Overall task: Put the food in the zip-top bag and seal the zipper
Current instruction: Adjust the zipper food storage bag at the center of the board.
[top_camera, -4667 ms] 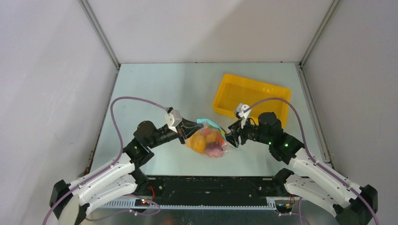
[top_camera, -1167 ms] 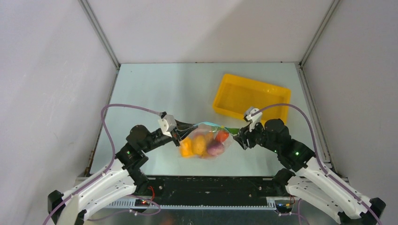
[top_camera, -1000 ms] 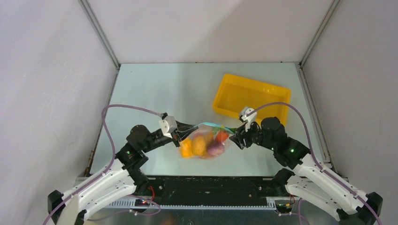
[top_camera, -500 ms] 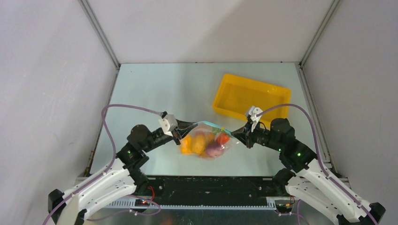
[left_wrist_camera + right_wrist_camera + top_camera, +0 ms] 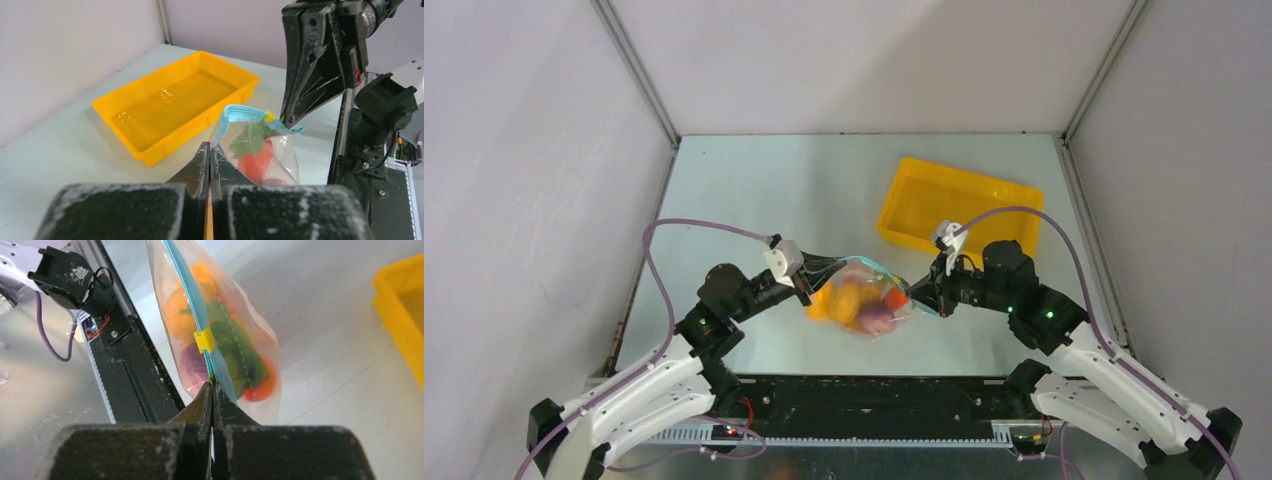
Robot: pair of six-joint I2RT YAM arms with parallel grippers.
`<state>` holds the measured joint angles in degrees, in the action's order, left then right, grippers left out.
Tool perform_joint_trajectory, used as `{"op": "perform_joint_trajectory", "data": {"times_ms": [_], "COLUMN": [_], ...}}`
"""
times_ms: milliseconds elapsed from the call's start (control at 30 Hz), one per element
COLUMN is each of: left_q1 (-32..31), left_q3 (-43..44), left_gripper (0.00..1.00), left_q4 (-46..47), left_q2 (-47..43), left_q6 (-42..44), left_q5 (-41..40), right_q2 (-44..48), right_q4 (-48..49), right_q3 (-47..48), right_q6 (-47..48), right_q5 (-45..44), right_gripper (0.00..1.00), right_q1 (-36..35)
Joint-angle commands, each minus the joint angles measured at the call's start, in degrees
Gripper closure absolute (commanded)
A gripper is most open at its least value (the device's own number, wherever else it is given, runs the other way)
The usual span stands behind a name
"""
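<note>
The clear zip-top bag is stretched between my two grippers, with the food inside it. In the right wrist view I make out orange fruit, a purple onion and a red-orange carrot with a green leaf. The teal zipper carries a small yellow slider. My left gripper is shut on the bag's left edge. My right gripper is shut on the zipper's end, just short of the slider. Whether the mouth is sealed along its length I cannot tell.
The yellow tray lies on the table behind and to the right of the bag, with nothing in it. Grey side walls close in the table on the left, right and back. The arms' black base rail runs along the near edge.
My right gripper has shut on the zipper's end; a second ago its jaws were apart. The bag has shifted slightly. The left gripper keeps its grip.
</note>
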<state>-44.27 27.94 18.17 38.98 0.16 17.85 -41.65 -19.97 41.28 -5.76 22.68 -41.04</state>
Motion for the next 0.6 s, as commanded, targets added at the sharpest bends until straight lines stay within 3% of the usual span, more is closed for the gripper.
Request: {"op": "perform_joint_trajectory", "data": {"times_ms": [0, 233, 400, 567], "left_q1": [0.1, 0.1, 0.1, 0.1], "left_q3": [1.8, 2.6, 2.3, 2.1], "left_gripper": [1.0, 1.0, 1.0, 1.0], "left_q4": [0.9, -1.0, -2.0, -1.7], "left_q2": [0.4, 0.9, 0.0, -0.2], "left_q6": [1.8, 2.8, 3.7, 4.0], "left_q5": [3.2, 7.1, 6.9, 7.1], "right_q2": [-3.4, -6.4, -3.5, -1.4], "right_q4": [2.8, 8.9, 4.1, -0.5], "right_q3": [2.4, 2.5, 2.5, 2.5], "right_q6": [-2.2, -1.3, -0.8, 2.0], "right_q5": [-3.0, -17.1, -30.9, -32.6], "right_gripper": [1.0, 0.97, 0.91, 0.72], "right_q1": [-3.7, -8.1, -9.6, -10.1]}}
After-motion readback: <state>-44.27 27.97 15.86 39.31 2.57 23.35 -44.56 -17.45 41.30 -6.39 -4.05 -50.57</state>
